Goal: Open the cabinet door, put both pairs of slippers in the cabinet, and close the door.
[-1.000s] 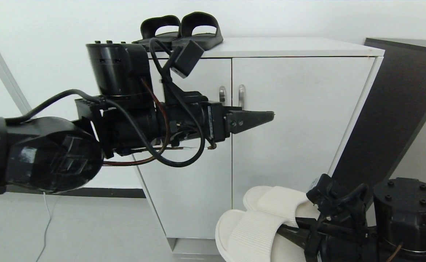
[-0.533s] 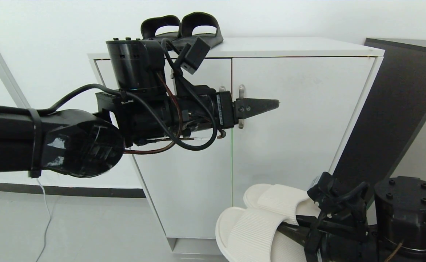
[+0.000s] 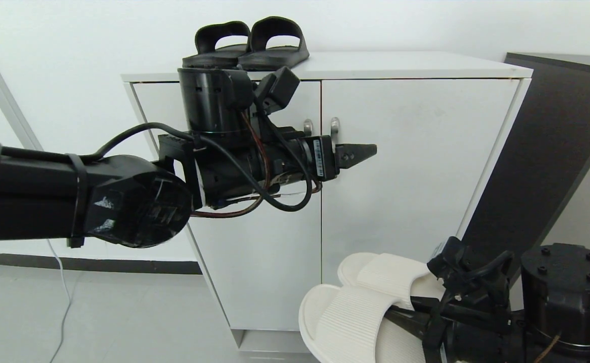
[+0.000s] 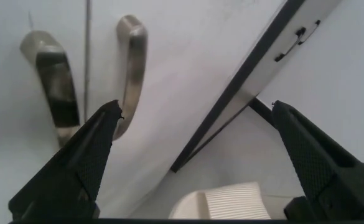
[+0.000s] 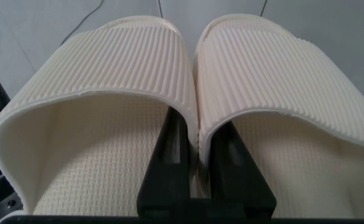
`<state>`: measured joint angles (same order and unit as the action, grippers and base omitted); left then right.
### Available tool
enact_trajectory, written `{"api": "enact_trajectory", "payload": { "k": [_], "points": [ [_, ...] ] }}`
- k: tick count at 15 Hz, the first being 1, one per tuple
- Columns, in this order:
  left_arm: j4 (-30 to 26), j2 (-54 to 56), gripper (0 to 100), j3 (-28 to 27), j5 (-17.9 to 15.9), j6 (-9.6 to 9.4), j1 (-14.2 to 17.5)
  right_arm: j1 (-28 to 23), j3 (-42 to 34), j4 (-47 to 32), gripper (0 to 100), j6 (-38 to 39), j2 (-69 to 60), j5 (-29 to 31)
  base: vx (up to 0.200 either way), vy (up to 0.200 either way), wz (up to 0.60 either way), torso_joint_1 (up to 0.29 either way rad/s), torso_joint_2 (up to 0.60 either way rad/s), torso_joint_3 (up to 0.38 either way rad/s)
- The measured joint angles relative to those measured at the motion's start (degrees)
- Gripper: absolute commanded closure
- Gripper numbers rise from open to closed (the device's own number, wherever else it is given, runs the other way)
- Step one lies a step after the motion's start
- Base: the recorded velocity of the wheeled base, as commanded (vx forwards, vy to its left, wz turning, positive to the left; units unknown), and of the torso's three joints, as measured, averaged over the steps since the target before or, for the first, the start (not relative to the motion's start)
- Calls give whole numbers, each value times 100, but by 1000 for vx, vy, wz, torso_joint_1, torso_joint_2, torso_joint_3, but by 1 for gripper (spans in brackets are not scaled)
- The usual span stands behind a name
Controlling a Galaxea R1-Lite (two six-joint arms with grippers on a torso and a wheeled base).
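Once raised level with handle (image 4: 134, 62), closed in on it with left gripper (image 4: 195, 109) spread wide, doors (image 3: 400, 201) unopened. Held white slippers (image 3: 370, 302) pinched in right gripper (image 5: 197, 143); black slippers (image 3: 254, 43) atop cabinet (image 3: 415, 64). Looked ready to grasp.

White cabinet (image 3: 400, 64) standing on grey floor (image 3: 123, 312); pair of black slippers (image 3: 269, 55) at its top's ten o'clock corner.
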<state>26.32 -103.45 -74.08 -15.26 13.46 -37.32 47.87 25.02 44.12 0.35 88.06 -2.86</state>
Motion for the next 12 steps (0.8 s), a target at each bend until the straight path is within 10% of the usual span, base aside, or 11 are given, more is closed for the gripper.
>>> {"api": "enact_trajectory", "payload": {
  "k": [8,9,12],
  "points": [
    [-213,-471,0,-610,130,-11,33,0,-22,-2,100,-13,-24,0,0,0,0,0,0,0],
    [-223,-529,100,-675,123,-7,33,0,-22,-2,100,-17,-35,0,0,0,0,0,0,0],
    [-210,-614,100,-725,108,13,59,0,-32,-2,100,-20,-80,-4,0,0,0,0,0,0]
  ]
}}
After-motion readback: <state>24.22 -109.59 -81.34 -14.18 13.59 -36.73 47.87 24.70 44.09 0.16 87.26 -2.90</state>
